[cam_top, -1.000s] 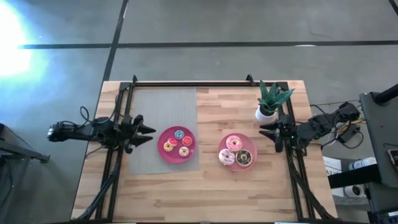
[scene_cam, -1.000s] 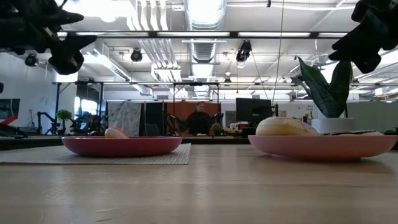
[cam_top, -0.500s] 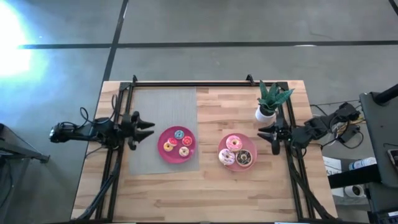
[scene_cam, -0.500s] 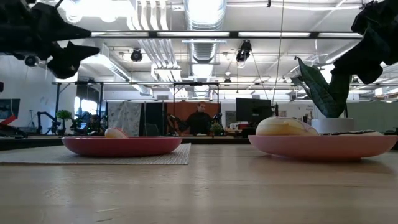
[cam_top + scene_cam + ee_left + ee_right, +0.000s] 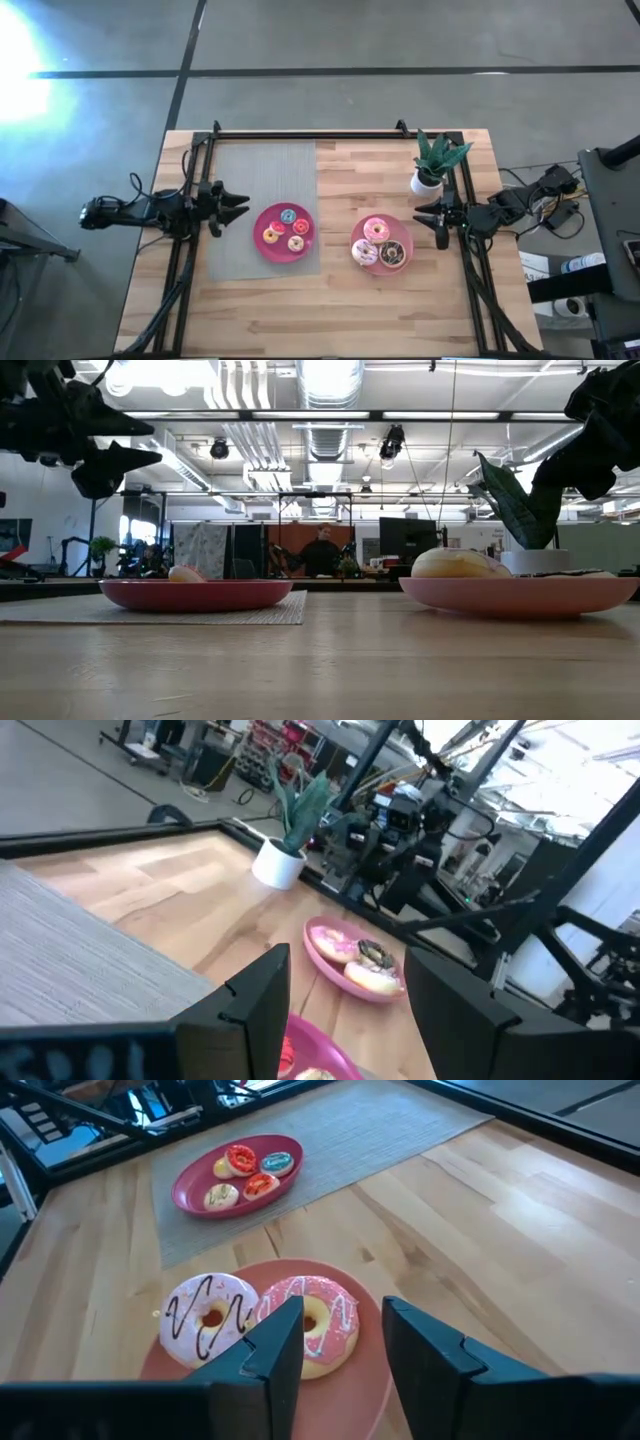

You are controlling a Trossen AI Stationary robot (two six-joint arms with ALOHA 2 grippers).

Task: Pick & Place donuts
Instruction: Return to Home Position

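Observation:
Three larger donuts, pink iced, pink-white and chocolate, lie on the right pink plate. In the right wrist view the pink iced donut and a white one with dark drizzle show. Several tiny donuts sit on the left pink plate, which rests on a grey mat. My left gripper hovers open just left of that plate. My right gripper hovers open just right of the right plate. My left gripper and right gripper both show a partial gap.
A potted plant stands near the far right corner, just beyond my right gripper. Black rails run along the table's left, right and far sides. Bare wood fills the near half of the table. A person stands far off in the room.
My left gripper has shifted a little toward the table's far edge and levelled out, staying open. My right gripper has lowered slightly, staying open. The donuts and plates have not moved.

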